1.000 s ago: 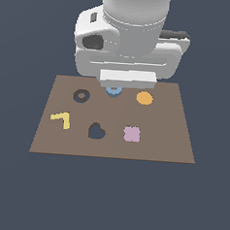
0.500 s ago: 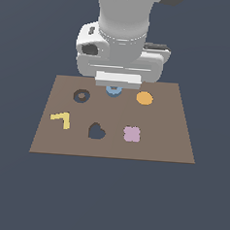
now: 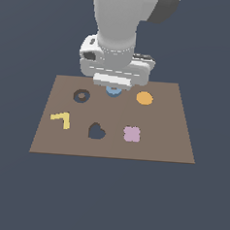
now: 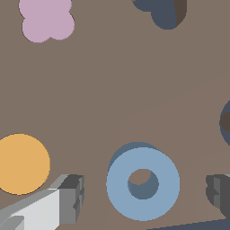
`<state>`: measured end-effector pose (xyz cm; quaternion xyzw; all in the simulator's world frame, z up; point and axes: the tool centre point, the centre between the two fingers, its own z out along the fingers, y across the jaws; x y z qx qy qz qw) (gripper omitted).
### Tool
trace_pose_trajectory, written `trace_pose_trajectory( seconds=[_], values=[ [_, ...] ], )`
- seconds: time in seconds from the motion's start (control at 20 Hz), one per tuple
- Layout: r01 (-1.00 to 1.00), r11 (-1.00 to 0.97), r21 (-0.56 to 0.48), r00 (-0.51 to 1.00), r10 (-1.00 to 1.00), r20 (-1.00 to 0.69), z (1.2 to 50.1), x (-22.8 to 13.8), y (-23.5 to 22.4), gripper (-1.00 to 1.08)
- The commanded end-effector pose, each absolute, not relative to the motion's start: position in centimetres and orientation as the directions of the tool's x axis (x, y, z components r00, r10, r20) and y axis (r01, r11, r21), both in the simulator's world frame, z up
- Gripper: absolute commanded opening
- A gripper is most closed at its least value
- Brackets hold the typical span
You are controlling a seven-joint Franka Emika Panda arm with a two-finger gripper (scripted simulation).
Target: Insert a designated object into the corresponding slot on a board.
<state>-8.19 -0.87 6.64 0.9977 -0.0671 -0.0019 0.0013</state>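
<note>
Your arm has come down over the back of the board (image 3: 112,148), and its grey wrist now hides most of the ring (image 3: 113,91) in the exterior view. Only a sliver of light blue shows just under the wrist, in the upper middle of that picture.

The wrist view shows more. The ring (image 4: 143,183) lies flat on the board in the lower middle of the frame. The gripper (image 4: 146,195) stands wide open around it, one finger at the lower left and the other at the lower right edge, both clear of the ring. It holds nothing.

The slot (image 3: 81,96) sits at the exterior view's left of the ring, near it but apart. In the wrist view only a slice of the slot (image 4: 226,122) shows at the right edge. The orange disc (image 3: 144,98) lies to the ring's other side. The pink clover (image 3: 131,133) and the heart cutout (image 3: 96,131) lie nearer the front edge.

Against the earlier exterior frames, the wrist has dropped lower and turned. A second ago it hung higher and hid about as much of the ring; the ring itself has not moved.

You are likely lined up for the grasp. Closing on the ring appears to be the next step, and insertion is not yet begun.
</note>
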Motion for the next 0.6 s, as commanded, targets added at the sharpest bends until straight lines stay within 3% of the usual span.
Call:
trace_pose_trajectory(
  seconds=[0.0, 0.55],
  values=[
    [-0.150, -0.989, 0.002, 0.989, -0.150, -0.001, 5.9, -8.8, -1.0, 1.00],
    [-0.164, -0.987, 0.001, 0.987, -0.164, -0.001, 4.8, -9.2, -1.1, 1.00]
  ],
)
